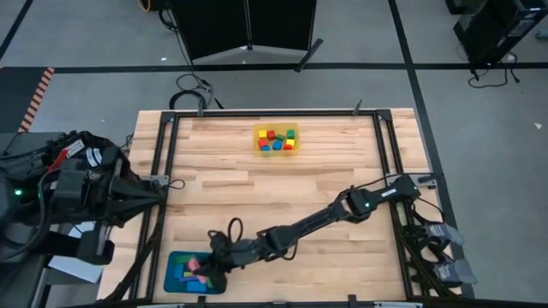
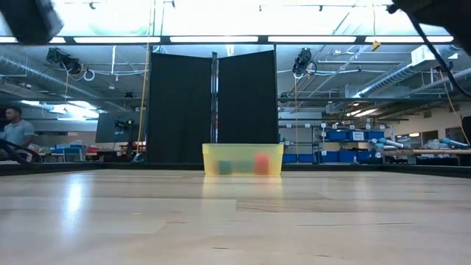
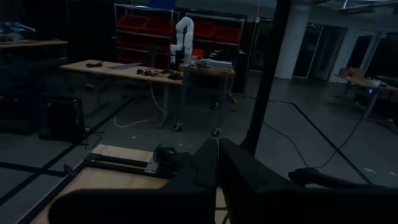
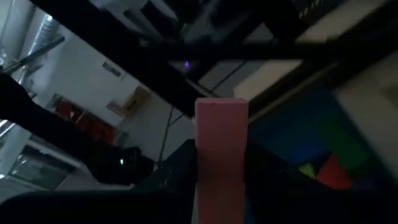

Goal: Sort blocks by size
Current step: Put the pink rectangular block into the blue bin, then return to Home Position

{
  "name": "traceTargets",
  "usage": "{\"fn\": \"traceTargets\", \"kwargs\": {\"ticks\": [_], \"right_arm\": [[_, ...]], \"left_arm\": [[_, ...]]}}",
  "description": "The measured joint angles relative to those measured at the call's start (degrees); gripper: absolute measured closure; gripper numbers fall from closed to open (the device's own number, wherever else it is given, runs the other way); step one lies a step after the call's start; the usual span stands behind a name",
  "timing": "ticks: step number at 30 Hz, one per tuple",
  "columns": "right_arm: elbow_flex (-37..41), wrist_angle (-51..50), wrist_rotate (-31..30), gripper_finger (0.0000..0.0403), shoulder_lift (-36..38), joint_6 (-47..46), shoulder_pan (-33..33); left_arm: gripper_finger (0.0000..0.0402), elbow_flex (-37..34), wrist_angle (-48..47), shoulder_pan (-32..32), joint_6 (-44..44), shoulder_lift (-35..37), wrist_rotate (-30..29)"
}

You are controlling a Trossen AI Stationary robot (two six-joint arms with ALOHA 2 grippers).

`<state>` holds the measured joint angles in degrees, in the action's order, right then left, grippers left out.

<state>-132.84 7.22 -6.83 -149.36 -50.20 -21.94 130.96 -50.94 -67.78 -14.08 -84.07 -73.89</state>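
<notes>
Right gripper [image 1: 208,267] over the teal tray [image 1: 174,278], fingertips hidden.
It clamps a smooth pink bar block [image 4: 221,155]; blurred blocks lie below it.

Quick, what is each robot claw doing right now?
Left gripper: parked off the table's left edge, shut, holding nothing.
Right gripper: over the teal tray, shut on a pink block.

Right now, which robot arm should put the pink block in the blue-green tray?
The right. Its gripper already holds the pink block just above the teal tray, while the left arm is parked off the table's edge.
</notes>
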Motion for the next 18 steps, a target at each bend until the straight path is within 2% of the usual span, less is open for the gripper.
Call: {"fn": "traceTargets", "kwargs": {"ticks": [4, 9, 12, 15, 18], "right_arm": [[-2.08, -0.1, 3.28, 0.0278, -3.16, -2.28, -0.24], [-2.05, -1.36, 4.02, 0.0154, -3.28, -2.92, -0.24], [-2.05, -1.9, 0.96, 0.0112, -1.96, -0.35, -0.24], [-2.08, -3.53, -0.93, 0.0116, -0.36, 3.17, -0.24], [-2.08, -4.71, -1.47, 0.016, 1.2, 7.18, -0.24]], "left_arm": [[0.0376, 0.0, 0.01, -0.62, -0.33, 0.0, -0.06], [0.0376, 0.0, -0.83, -0.67, -1.89, -0.02, -0.08], [0.0376, 0.0, -3.48, -0.67, -4.45, -0.02, -0.08], [0.0376, 0.0, -7.67, -0.67, -8.85, -0.04, 0.12], [0.0377, -0.01, -13.49, -0.66, -15.44, -0.04, 1.11]]}}
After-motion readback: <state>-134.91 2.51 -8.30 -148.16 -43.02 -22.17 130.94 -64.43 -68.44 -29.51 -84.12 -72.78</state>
